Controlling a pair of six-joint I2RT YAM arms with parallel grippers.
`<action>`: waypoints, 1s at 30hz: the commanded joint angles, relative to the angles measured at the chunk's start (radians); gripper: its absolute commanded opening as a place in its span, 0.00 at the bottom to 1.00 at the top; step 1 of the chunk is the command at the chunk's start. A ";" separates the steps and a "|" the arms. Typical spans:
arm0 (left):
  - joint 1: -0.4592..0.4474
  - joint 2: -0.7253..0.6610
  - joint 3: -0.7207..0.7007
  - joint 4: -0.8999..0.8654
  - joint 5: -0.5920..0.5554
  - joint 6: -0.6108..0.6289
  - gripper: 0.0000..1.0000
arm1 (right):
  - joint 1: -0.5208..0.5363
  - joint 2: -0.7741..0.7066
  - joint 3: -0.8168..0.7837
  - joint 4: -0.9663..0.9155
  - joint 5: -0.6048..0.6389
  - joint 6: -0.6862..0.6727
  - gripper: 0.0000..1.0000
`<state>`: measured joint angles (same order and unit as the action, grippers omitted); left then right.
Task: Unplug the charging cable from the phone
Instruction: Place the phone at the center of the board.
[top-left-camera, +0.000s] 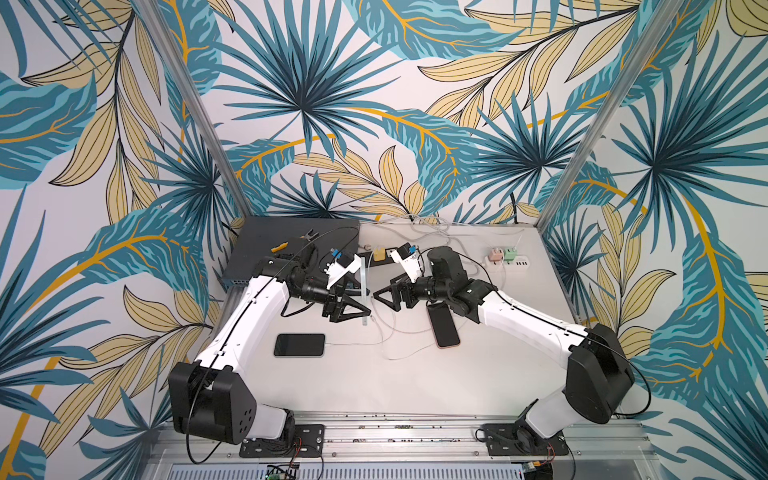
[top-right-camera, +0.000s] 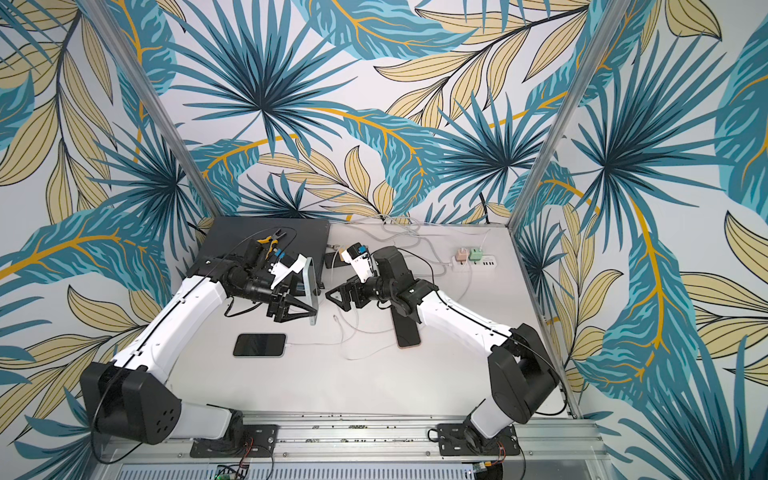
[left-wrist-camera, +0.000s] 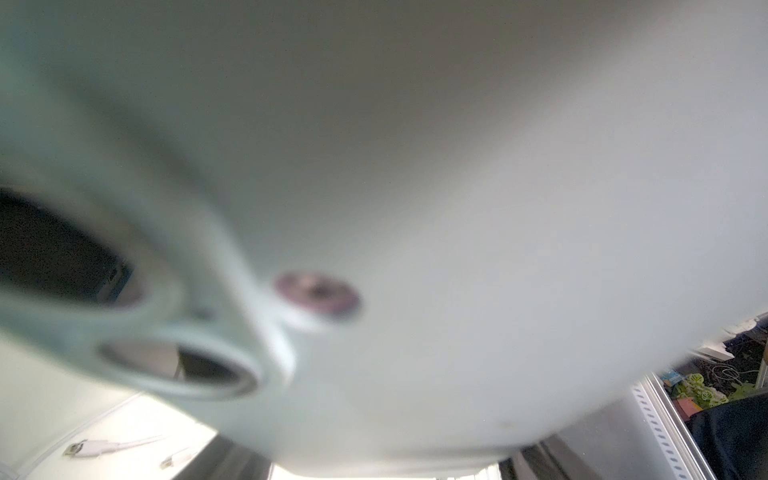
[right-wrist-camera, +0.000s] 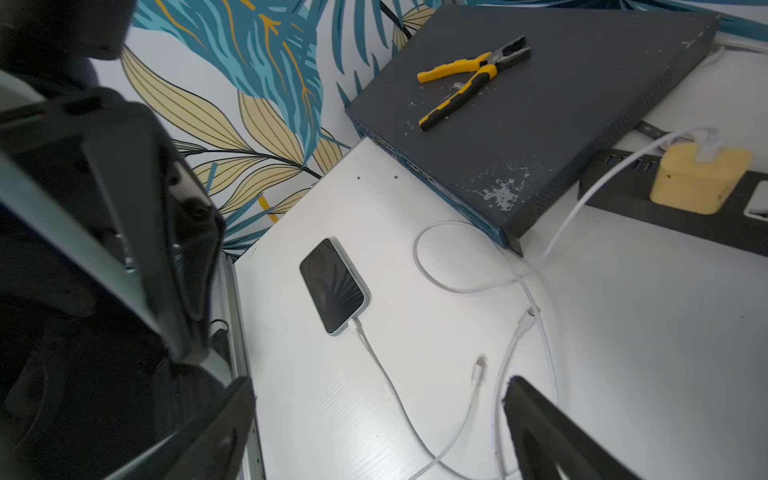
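So the left gripper (top-left-camera: 363, 309) is clamped on the phone (top-left-camera: 364, 286), the one in the pale blue-green case. It's held on edge, upright, over the middle of the table (top-left-camera: 374, 382). The left wrist view is basically just a blurry close-up of the phone's back and camera lenses.

Both arms come up from their bases at the near edge, reach forward and bend inward, so the two grippers point at each other over the table's centre. The right gripper (right-wrist-camera: 378, 384) sits just beside the phone with its jaws spread wide and nothing between them.

The white charging cable (right-wrist-camera: 481, 362) has a bare connector end lying on the table near the phone's lower end, not touching it.

Other stuff:
- A black phone (right-wrist-camera: 334, 286) lies flat toward the near left, with its own white lead plugged in.
- A third phone (top-left-camera: 444, 330) lies partly under the right arm.
- A dark network switch (right-wrist-camera: 540, 124) fills the back left corner, with yellow pliers (right-wrist-camera: 469, 79) on top.
- A yellow charger (right-wrist-camera: 702, 178) sits beside the switch.
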<state>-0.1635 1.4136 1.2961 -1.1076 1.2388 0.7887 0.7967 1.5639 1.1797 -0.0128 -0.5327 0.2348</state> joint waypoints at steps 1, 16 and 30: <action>0.005 -0.022 0.019 -0.015 0.060 0.026 0.42 | 0.001 -0.048 0.034 0.009 -0.135 -0.091 1.00; 0.004 -0.015 0.020 -0.026 0.071 0.037 0.42 | 0.001 -0.008 0.137 -0.003 -0.454 -0.233 0.99; 0.004 -0.018 0.019 -0.042 0.074 0.055 0.42 | 0.032 0.112 0.267 -0.020 -0.387 -0.218 1.00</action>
<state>-0.1577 1.4139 1.2961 -1.1419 1.2533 0.8185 0.8188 1.6501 1.4246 -0.0257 -0.9253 0.0189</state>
